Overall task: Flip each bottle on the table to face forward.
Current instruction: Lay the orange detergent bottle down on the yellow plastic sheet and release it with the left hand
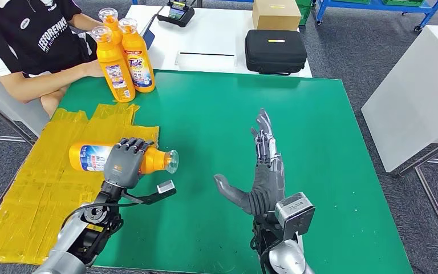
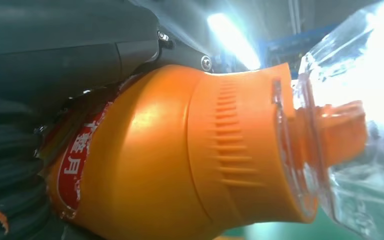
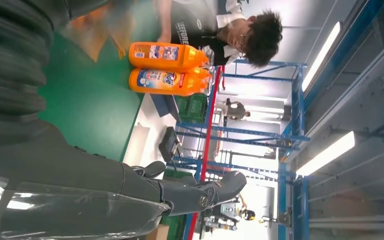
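Our left hand is gripping the lying orange bottle near the counter's left edge; our right hand is hovering, fingers wide.

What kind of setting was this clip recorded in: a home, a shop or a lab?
Most likely a lab or industrial test hall. Blue steel shelving racks and long ceiling strip lights fill the background, and the work surface is a green-covered table beside plain white tables.
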Controlling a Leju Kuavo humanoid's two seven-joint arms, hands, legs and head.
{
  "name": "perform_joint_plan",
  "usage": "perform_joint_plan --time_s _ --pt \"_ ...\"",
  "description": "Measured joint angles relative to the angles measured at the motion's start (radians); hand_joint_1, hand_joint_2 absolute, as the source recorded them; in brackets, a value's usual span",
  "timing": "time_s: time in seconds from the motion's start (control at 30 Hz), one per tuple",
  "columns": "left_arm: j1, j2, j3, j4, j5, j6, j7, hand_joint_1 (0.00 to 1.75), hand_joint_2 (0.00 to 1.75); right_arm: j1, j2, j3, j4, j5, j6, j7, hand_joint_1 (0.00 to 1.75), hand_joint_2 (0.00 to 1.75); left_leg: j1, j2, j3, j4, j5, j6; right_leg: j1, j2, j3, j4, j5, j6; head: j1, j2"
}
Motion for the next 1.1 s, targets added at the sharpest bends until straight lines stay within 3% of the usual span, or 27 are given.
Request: perform_joint_plan --time_s 0.27,0.3,0.4,0.43,0.63,0.97,1.1 --pt "-0.003 0.0 -0.095 0.051 0.12 0.0 0.04 1.74 1.75 0.007 0.009 -0.001 0.0 0.028 0.039 0.0 0.0 1.75 0.0 0.0 0.0 0.0 0.0 0.0 0.0 0.0 0.0 0.0 0.0 0.0 0.0 0.0" --pt "-0.004 0.0 -0.1 0.057 0.121 0.0 0.036 1.59 1.75 0.008 0.01 -0.001 0.0 0.028 0.038 0.001 0.0 1.75 0.0 0.001 0.0 0.0 0.0 0.0 0.0 0.0 0.0 0.0 0.0 0.0 0.0 0.0" --pt "-0.014 0.0 -0.105 0.087 0.098 0.0 0.041 0.31 1.75 0.009 0.01 -0.001 0.0 0.027 0.036 0.003 0.0 1.75 0.0 0.0 0.0 0.0 0.0 0.0 0.0 0.0 0.0 0.0 0.0 0.0 0.0 0.0" --pt "-0.018 -0.001 -0.106 0.1 0.071 -0.001 0.066 0.03 1.75 0.01 0.011 -0.001 0.0 0.027 0.034 0.003 0.0 1.75 0.0 0.0 0.0 0.0 0.0 0.0 0.0 0.0 0.0 0.0 0.0 0.0 0.0 0.0" --pt "-0.053 -0.005 -0.116 0.185 -0.049 -0.051 0.298 0.0 1.75 0.012 0.015 -0.001 0.0 0.026 0.024 0.008 0.0 1.75 0.0 0.0 0.0 0.0 0.0 0.0 0.0 0.0 0.0 0.0 0.0 0.0 0.0 0.0" --pt "-0.074 -0.006 -0.134 0.232 -0.058 -0.064 0.325 0.0 1.75 0.016 0.016 -0.001 0.0 0.027 0.023 0.009 0.0 1.75 0.0 0.0 0.0 0.0 0.0 0.0 0.0 0.0 0.0 0.0 0.0 0.0 0.0 0.0" --pt "-0.08 -0.007 -0.15 0.243 -0.057 -0.117 0.36 0.0 1.75 0.016 0.018 -0.001 0.001 0.029 0.023 0.012 0.0 1.75 0.0 0.0 0.0 0.0 0.0 0.0 0.0 0.0 0.0 0.0 0.0 0.0 0.0 0.0"
